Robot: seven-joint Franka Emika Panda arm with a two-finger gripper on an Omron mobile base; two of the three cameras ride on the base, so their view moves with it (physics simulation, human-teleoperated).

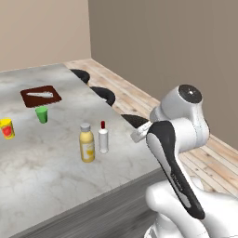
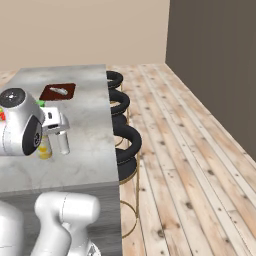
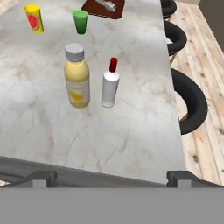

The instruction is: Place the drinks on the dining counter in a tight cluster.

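Hand point(image 3: 112, 178) spread wide, empty, above near table point(image 3: 131, 135) edge. Beyond: fat yellow grey-capped bottle point(image 3: 77, 76) just beside slim white red-capped bottle point(image 3: 110, 84); labels unreadable.

You see the marble counter point(image 3: 131, 131) across the left and middle of the hand view. On it, at centre, the yellow bottle point(image 3: 77, 76) stands upright just beside the slim white bottle point(image 3: 110, 84), not touching. Toward the top, well apart from them, stand a green cup point(image 3: 80, 21), a yellow cup point(image 3: 34, 18) and a brown board point(image 3: 104, 7).
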